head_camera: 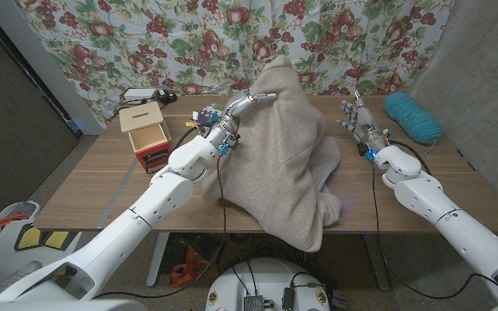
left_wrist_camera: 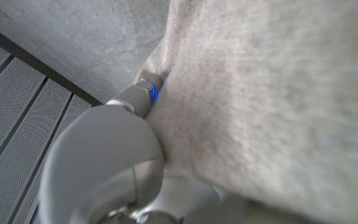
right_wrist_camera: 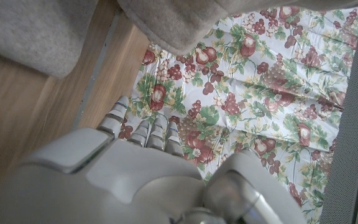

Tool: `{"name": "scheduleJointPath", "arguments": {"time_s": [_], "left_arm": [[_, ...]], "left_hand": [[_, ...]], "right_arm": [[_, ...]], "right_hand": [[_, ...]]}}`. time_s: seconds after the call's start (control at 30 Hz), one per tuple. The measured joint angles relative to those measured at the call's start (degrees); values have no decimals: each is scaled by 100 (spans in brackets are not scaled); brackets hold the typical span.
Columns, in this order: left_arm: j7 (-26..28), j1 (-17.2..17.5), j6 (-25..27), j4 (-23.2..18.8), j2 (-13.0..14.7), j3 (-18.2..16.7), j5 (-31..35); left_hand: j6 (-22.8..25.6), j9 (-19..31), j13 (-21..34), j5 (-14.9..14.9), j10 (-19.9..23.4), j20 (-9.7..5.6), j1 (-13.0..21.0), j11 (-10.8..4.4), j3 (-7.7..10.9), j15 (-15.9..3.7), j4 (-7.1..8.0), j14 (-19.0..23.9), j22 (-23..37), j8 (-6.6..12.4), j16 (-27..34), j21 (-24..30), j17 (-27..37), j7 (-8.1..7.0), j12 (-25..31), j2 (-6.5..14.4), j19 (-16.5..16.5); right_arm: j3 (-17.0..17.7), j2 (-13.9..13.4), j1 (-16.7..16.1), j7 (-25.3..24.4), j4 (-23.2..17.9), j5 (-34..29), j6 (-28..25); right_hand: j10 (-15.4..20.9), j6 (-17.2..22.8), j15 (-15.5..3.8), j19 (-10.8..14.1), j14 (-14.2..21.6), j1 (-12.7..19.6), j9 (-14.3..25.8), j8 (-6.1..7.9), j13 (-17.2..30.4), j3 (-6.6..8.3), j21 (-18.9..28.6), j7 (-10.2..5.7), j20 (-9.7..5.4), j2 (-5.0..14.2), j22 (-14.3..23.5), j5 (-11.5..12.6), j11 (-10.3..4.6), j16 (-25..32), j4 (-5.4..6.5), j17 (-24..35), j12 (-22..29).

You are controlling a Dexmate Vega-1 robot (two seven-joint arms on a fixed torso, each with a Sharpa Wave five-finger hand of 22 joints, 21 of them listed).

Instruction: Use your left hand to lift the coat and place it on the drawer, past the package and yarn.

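The fingers [head_camera: 251, 99] of the left hand [head_camera: 239, 105] are closed on a fold of the beige coat [head_camera: 288, 147], gripping it near its peak and holding it lifted above the worktop [head_camera: 102, 181]. The left wrist view shows the fabric pressed against that hand (the contact itself is hidden by the cloth). The lower part of the coat drapes onto the worktop, and its hem hangs over the near edge.

The right hand [head_camera: 354, 114] stands upright near the coat's right side, fingers extended and slightly apart, holding nothing. A teal yarn ball [head_camera: 411, 117] lies beyond it, toward the worktop's right end.

A small wooden drawer box [head_camera: 143, 130] with a red front sits at the left, well apart from the coat. A floral curtain [head_camera: 188, 34] hangs behind.
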Motion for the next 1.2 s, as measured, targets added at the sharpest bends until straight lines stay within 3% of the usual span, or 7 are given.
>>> {"name": "scheduleJointPath", "arguments": {"time_s": [1.2], "left_arm": [[463, 709, -66, -955, 676, -740, -66]], "left_hand": [[1, -1, 0, 0, -3, 0, -15, 2, 0, 0, 0, 0, -57, 0, -30, 0, 10, 1, 0, -16, 0]], "right_arm": [[-200, 113, 235, 130, 218, -27, -172]], "right_hand": [[0, 0, 0, 0, 0, 0, 0, 0, 0, 0, 0, 0, 0, 0, 0, 0, 0, 0, 0, 0, 0]]}}
